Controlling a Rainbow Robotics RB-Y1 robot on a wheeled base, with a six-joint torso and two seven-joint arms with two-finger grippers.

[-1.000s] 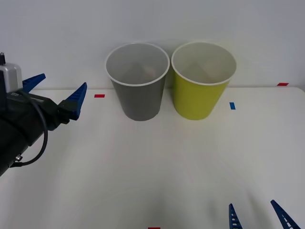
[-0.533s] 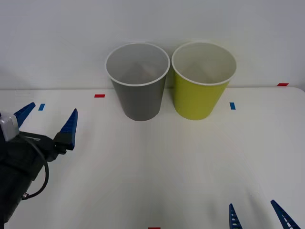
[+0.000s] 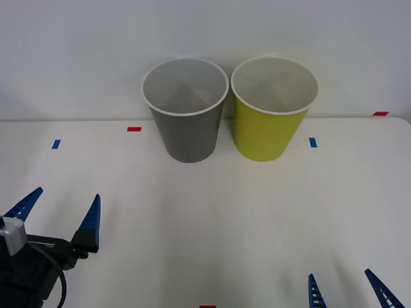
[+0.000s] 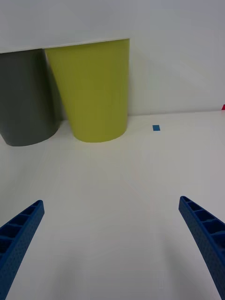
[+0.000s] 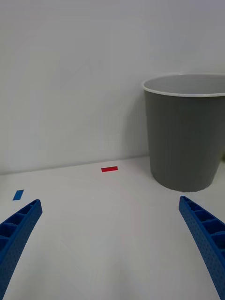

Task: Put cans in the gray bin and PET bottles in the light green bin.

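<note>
From the front, the gray bin (image 3: 185, 109) and the light green bin (image 3: 274, 107) stand upright side by side at the far edge of the white table (image 3: 212, 218), their white rims almost touching. The left gripper (image 3: 58, 212) is low at the near left, its blue fingers spread wide with nothing between them; both bins lie well beyond its fingertips and off to the right of them. The right gripper (image 3: 350, 289) shows as two blue fingertips at the near right edge, parted and empty, with the light green bin far ahead of them. Small red and blue tape marks dot the table.

In the right wrist view, the right gripper (image 4: 112, 248) has its fingers (image 4: 21, 234) wide apart over bare table. The light green bin (image 4: 93, 91) stands ahead of the fingers, the gray bin (image 4: 26, 98) just beside it.

In the left wrist view, the left gripper (image 5: 110, 248) is likewise open and empty. The gray bin (image 5: 185, 133) stands ahead, in line with one finger (image 5: 206, 234). A red tape mark (image 5: 109, 169) lies ahead between the fingers.
</note>
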